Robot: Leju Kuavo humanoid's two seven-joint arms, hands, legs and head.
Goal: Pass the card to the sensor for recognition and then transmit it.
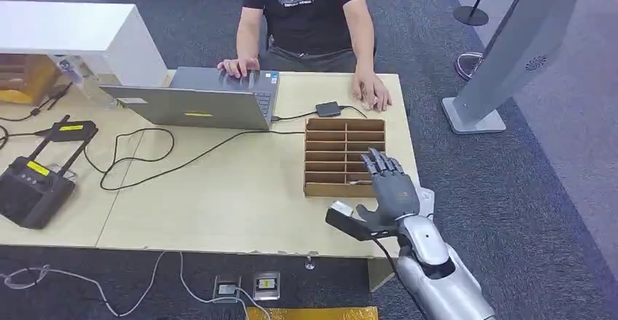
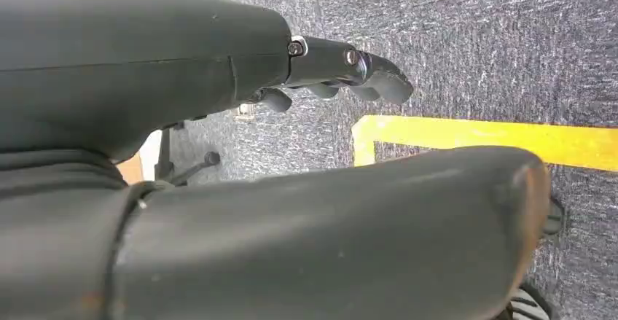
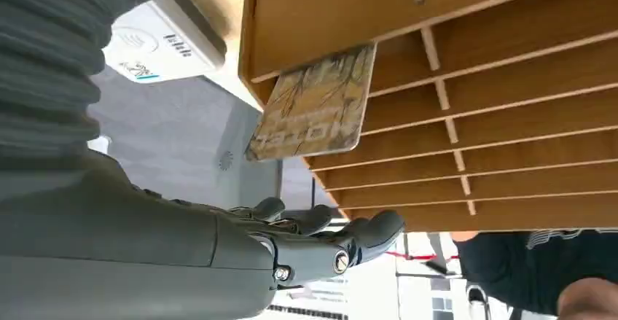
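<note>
Tan patterned card [image 3: 313, 105], upright in slot

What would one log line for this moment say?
right robot hand: open, above wooden organizer | card: in organizer slot, untouched | left robot hand: hanging, empty

Head view: high, facing forward and down over table [image 1: 218, 203], wooden slotted box [image 1: 344, 157]
Right wrist view: close behind right hand [image 3: 321, 236], facing box [image 3: 510, 79] slots; box shared with head view
Left wrist view: close, facing carpet floor [image 2: 474, 43]
</note>
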